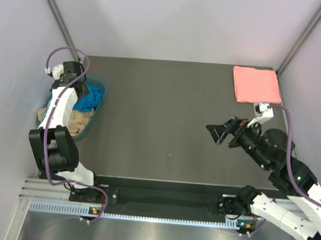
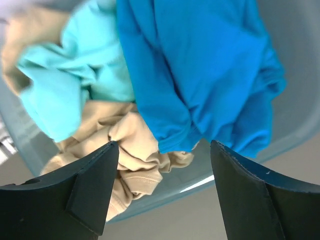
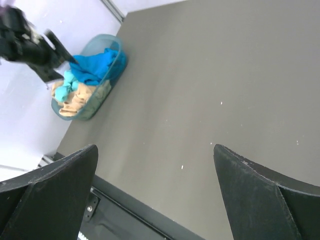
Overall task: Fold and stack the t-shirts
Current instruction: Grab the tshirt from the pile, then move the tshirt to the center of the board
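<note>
A bright blue t-shirt (image 1: 94,98) lies crumpled in the plastic tub (image 1: 97,115) at the table's left edge; it fills the left wrist view (image 2: 200,70) and shows small in the right wrist view (image 3: 95,67). A salmon pink t-shirt (image 1: 256,85) lies folded flat at the far right corner. My left gripper (image 2: 164,150) is open and empty, hovering just above the tub's clothes; in the top view it sits over the tub (image 1: 79,87). My right gripper (image 1: 221,134) is open and empty above the bare table, right of centre (image 3: 155,150).
The tub also holds a light turquoise cloth (image 2: 65,80) and a tan cloth (image 2: 125,150). Grey walls close in on the left, back and right. A metal rail (image 1: 142,200) with the arm bases runs along the near edge.
</note>
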You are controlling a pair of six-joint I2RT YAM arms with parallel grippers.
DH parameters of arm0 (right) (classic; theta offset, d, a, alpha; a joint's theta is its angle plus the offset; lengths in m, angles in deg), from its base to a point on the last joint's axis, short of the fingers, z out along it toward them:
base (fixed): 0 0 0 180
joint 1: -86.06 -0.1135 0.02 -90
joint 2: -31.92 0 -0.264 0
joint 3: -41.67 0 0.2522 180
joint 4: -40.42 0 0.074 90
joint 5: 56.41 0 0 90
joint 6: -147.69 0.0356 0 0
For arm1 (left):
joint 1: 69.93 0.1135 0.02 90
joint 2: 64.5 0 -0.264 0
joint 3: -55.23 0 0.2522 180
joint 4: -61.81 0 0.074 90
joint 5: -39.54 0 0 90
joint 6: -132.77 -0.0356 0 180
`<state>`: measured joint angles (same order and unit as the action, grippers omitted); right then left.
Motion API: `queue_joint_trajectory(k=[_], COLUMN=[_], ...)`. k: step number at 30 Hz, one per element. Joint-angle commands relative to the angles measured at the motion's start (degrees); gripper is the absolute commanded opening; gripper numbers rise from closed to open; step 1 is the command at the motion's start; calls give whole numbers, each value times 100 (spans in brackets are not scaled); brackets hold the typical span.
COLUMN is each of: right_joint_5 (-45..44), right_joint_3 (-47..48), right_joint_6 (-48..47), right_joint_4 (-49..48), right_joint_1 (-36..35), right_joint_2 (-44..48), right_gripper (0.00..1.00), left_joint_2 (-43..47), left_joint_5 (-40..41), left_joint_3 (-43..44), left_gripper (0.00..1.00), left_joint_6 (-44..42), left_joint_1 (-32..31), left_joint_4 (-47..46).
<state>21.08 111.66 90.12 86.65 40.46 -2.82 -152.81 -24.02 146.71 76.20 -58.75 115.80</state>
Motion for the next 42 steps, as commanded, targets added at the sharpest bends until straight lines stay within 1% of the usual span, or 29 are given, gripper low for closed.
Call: queue_joint_trajectory(k=[1,3,5,6,7,8,9,10,11,13,14,16,17,18,19,20,21,22,24,25,28,32,35,36,37,38,39,40,42], right_joint_5=[-23,-84,-102,-111,-120,-155,-181,-216,-277,-322,-348,-348,-340,-340,-331,-313,-296,-287,-252,-226,-155,-111,-120,-120,-128,-137,-137,-146,-164], right_joint_3=[-85,-103,-94,-77,-33,-24,2,37,55,73,73,73,73,73,73,90,90,108,125,151,178,152,143,152,160,169,195,213,222], right_joint_6=[-114,-122,-157,-184,-193,-219,-236,-254,-254,-272,-280,-281,-281,-272,-263,-246,-245,-237,-193,-175,-131,-122,-184,-201,-236,-263,-263,-298,-324], right_joint_4=[-162,-162,-127,-101,-74,-4,31,58,101,111,93,76,58,58,58,58,75,102,146,172,216,137,110,111,128,172,181,207,233], right_joint_1=[-45,-45,-45,-54,-45,-45,-54,-45,-45,-54,-45,-45,-54,-54,-45,-45,-45,-45,-54,-54,-45,-45,-54,-54,-45,-45,-54,-54,-45], right_joint_2=[152,222,248,275,292,301,327,345,354,389,415,407,398,372,346,310,267,240,205,196,222,336,389,372,363,354,345,337,336], right_gripper=[100,100,100,100,100,100,100,100,100,100,100,100,100,100,100,100,100,100,100,100,100,100,100,100,100,100,100,100,100], left_joint_2=[-116,-343,-537,-712,-801,-880,-1020,-1065,-1109,-1083,-1048,-767,-679,-391,-214,-65,102,112,43,7,86,411,666,727,710,693,640,614,596], left_joint_5=[-209,-121,-156,-165,-165,-156,-174,-235,-305,-761,-902,-1315,-1403,-1865,-3549,-3940,-4162,-4286,-4340,-4322,-3753,-3137,-2409,-2067,-1959,-1845,-1783,-1887,-2185], left_joint_3=[-396,-643,-670,-652,-617,-469,-363,-232,83,549,1109,1604,1911,1671,824,485,238,96,112,208,236,52,147,252,375,768,1007,1479,1965], left_gripper=[78,76,68,53,45,28,18,0,0,0,0,0,0,0,0,0,0,0,0,0,0,0,0,0,0,0,0,0,0], left_joint_6=[234,348,401,366,349,287,269,243,234,225,243,252,765,1197,1540,2127,2350,2500,2598,2581,2397,2116,1650,1519,1369,1150,1061,991,920], left_joint_1=[-19,16,25,33,42,42,42,42,42,42,33,-81,-116,75,225,270,131,26,-229,-265,-353,-537,-1265,-1476,-1687,-2046,-2189,-2303,-2532], left_joint_4=[-515,-630,-753,-797,-823,-806,-754,-684,-535,-289,-166,-243,-226,-844,-1694,-2338,-3162,-3266,-3215,-2997,-2461,-2169,-1844,-1765,-1703,-1563,-1405,-1412,-1656])
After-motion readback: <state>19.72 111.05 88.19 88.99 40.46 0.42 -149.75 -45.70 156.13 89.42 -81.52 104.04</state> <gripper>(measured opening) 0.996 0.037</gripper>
